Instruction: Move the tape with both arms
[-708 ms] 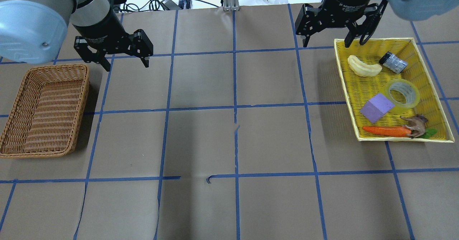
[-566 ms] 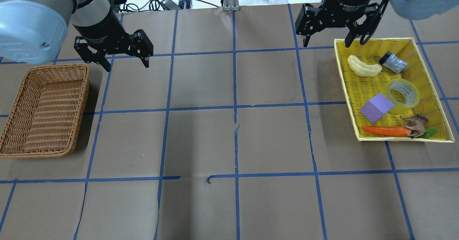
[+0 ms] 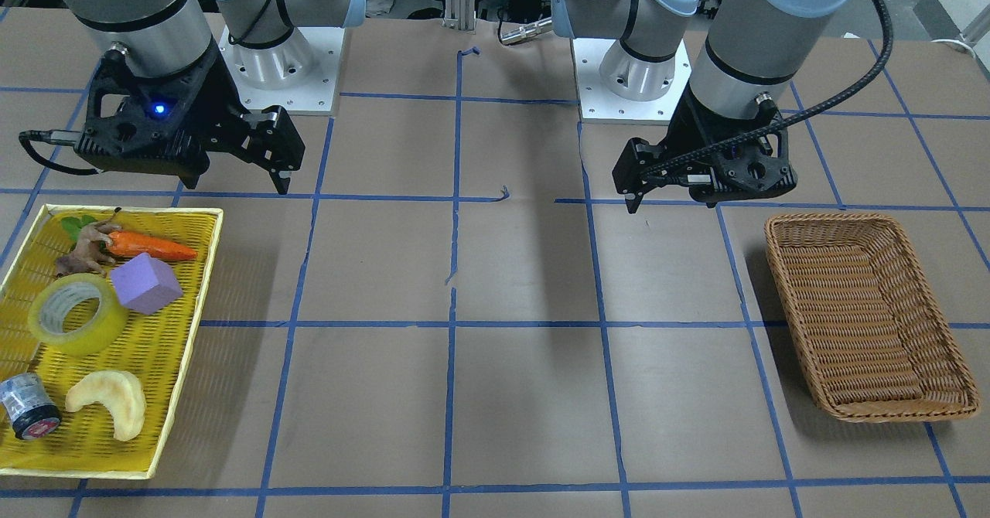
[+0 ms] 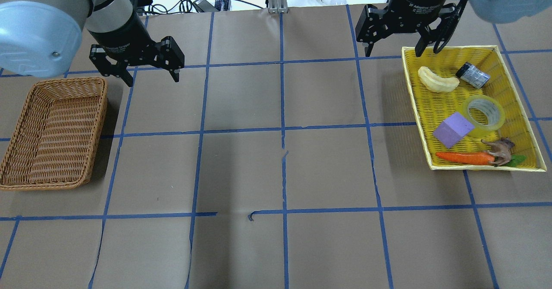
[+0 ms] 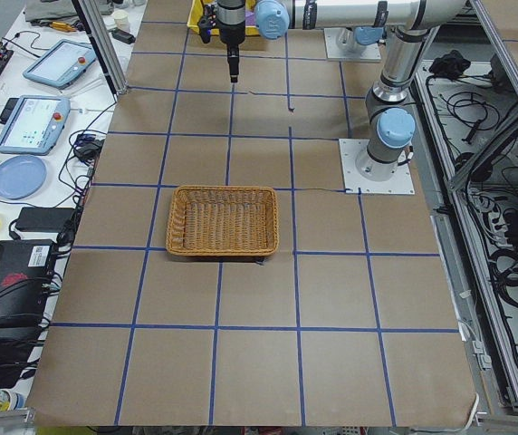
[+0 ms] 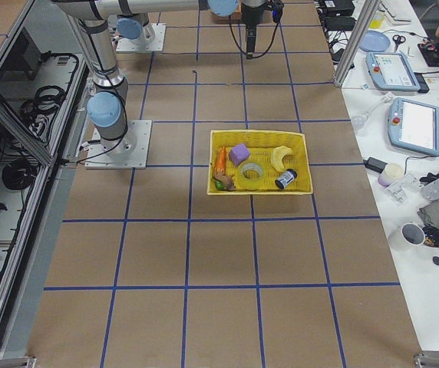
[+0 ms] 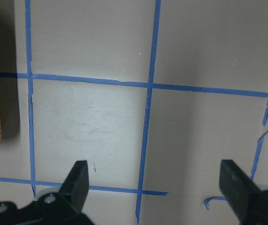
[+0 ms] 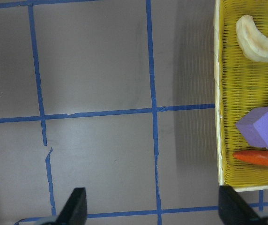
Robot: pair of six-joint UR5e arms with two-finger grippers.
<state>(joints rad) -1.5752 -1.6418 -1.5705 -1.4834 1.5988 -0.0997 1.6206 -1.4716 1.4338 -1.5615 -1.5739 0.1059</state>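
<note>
Tape (image 4: pixel 484 112) lies flat, hole up, in the yellow tray (image 4: pixel 435 103) on my right side. It sits toward the tray's outer wall, with the purple block (image 4: pixel 453 129) crowding its inner edge; I cannot be sure from overhead that they touch. My right claw (image 4: pixel 393 52) hangs high, spread wide and empty, off the tray's inner side and well apart from the roll. My left claw (image 4: pixel 152 80) is likewise released and empty, off the inner side of the wicker basket (image 4: pixel 98 129), over bare surface (image 4: pixel 276 172).

I think the block is the main hazard. A finger lowered outside the roll on that side could land on it and shove the tape, or jam. A shallow pinch on the slick wall of the roll could let it slide out as I lift. The light tray might also drag along if a finger catches its mesh. At the hand-over, letting go before my other claw has bitten would drop the roll onto the surface between tray and basket.

I count one tape, one purple block, one carrot (image 4: pixel 463 158), one brown toy animal (image 4: pixel 500 149), one pale crescent piece (image 4: pixel 437 80) and one small cylinder (image 4: pixel 473 74). That makes six things in one tray, besides one basket and my two claws
</note>
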